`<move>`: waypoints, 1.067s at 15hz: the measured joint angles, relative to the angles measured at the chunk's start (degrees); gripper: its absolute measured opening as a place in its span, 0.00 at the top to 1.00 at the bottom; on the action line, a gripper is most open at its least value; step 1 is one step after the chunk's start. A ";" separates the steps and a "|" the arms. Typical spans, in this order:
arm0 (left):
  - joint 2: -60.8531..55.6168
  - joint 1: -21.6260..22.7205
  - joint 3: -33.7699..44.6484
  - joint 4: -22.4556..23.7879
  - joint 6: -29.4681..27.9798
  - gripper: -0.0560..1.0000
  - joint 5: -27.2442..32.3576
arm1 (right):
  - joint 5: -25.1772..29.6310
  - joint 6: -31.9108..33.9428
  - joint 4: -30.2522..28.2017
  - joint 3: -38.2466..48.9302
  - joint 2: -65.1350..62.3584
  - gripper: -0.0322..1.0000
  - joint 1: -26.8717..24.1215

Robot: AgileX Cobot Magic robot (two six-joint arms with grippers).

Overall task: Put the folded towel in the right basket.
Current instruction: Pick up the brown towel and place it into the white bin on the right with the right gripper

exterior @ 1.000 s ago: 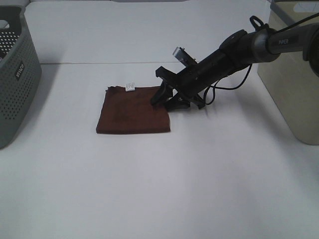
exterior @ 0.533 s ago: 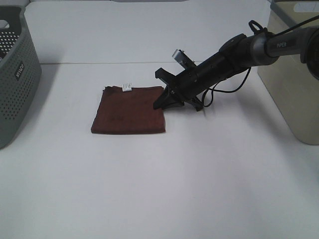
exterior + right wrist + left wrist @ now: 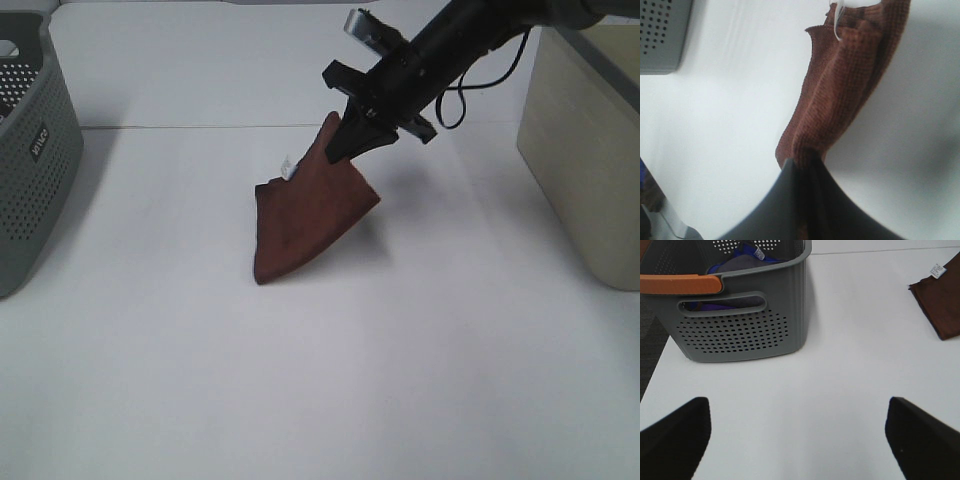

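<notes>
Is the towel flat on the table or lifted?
Lifted: the right end effector pinches the middle of one side and the towel hangs draped below it.

Your left gripper [image 3: 797, 437] hangs over the white table [image 3: 840, 370], its two dark fingers [image 3: 675, 435] spread wide with bare tabletop between them. Ahead of you stands a grey basket [image 3: 740, 335] with perforated walls, an orange handle [image 3: 680, 284] at its rim and a blue cloth [image 3: 740, 260] inside. Well apart from it, a corner of the reddish-brown towel [image 3: 942, 310], white tag [image 3: 938, 271] showing, is cut off by the frame's edge.
</notes>
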 joint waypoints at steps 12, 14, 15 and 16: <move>0.00 0.00 0.00 0.00 0.00 0.11 0.00 | 3.04 10.37 -31.57 -13.24 -15.41 0.95 -7.51; 0.00 0.00 0.00 0.00 0.00 0.11 0.00 | 3.09 8.82 -31.40 -13.24 -18.79 0.95 -12.03; 0.00 0.00 0.00 0.00 0.00 0.11 0.00 | 3.09 7.96 -31.17 -13.35 -19.88 0.95 -14.09; 0.00 0.00 0.00 0.00 0.00 0.11 0.00 | 3.09 7.22 -30.94 -13.35 -20.51 0.95 -16.21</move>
